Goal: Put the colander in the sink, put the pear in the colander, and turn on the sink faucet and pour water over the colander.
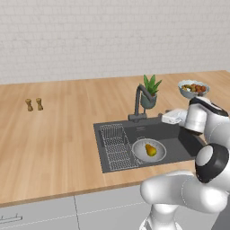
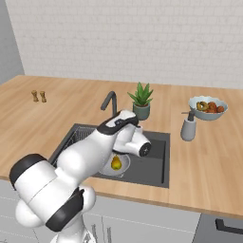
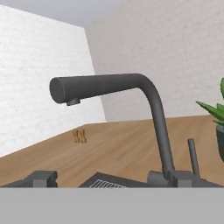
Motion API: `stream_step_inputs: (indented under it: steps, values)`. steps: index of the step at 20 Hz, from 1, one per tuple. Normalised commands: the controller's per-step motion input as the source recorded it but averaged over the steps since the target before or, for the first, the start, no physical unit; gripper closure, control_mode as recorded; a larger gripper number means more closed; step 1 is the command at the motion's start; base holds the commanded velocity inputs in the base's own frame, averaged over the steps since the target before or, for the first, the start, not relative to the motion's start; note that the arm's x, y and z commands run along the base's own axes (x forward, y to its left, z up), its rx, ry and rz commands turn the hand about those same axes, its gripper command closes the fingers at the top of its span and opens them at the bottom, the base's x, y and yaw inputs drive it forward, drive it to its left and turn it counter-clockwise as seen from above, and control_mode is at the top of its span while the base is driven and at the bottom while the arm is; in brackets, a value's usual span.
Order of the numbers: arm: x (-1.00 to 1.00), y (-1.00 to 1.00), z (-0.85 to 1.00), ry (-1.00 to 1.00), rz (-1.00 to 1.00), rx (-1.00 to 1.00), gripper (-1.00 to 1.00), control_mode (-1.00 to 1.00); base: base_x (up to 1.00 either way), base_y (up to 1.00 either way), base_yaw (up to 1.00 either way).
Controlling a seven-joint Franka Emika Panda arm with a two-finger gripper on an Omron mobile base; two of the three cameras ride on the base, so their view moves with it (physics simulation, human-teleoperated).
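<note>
While the arm hangs over the basin, the scene reads as follows.

Sink (image 1: 179, 146): dark recessed basin at centre right of the left base view, a wire rack (image 1: 114, 146) in its left part; in the right base view it sits at centre, partly behind the arm.

Colander (image 1: 139, 152): shallow grey round bowl on the sink floor, just right of the rack, lower centre of the left base view.

Pear (image 1: 151, 150): yellow-green, lying inside the colander; in the right base view it shows just below the arm's wrist.

Sink faucet (image 3: 153, 109): dark, with a bent spout; it spans the middle of the hand view, spout end pointing to the upper left, a thin lever (image 3: 192, 155) upright at its right. In the left base view it stands at the sink's back edge, centre.

Gripper (image 1: 168, 117): at the right of the left base view, above the sink's back right part, near the faucet base; jaws spread wide, nothing between them.

Potted plant (image 1: 150, 92): green and spiky, just behind the faucet.

Fruit bowl (image 1: 193, 88): upper right of the left base view, on the wooden counter (image 1: 54, 134).

Soap dispenser (image 2: 189, 127): grey, right of the sink in the right base view.

Two small shakers (image 1: 34, 104): at the left of the left base view.
</note>
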Motion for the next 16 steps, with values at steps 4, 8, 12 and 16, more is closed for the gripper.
stream_step_inputs:
  steps: [4,8,12,16]
  values:
    - [0.0,0.0,-0.2,-0.04,0.0,0.0,-1.0,-1.0,0.0,0.0,0.0]
    - [0.08,0.0,-0.08,-0.09,0.0,0.0,-1.0,-1.0,0.0,0.0,0.0]
    - [0.15,0.0,0.0,-0.07,0.0,0.0,-1.0,-1.0,0.0,0.0,0.0]
    - [0.22,0.0,0.0,-0.03,0.0,0.0,-1.0,-1.0,0.0,0.0,0.0]
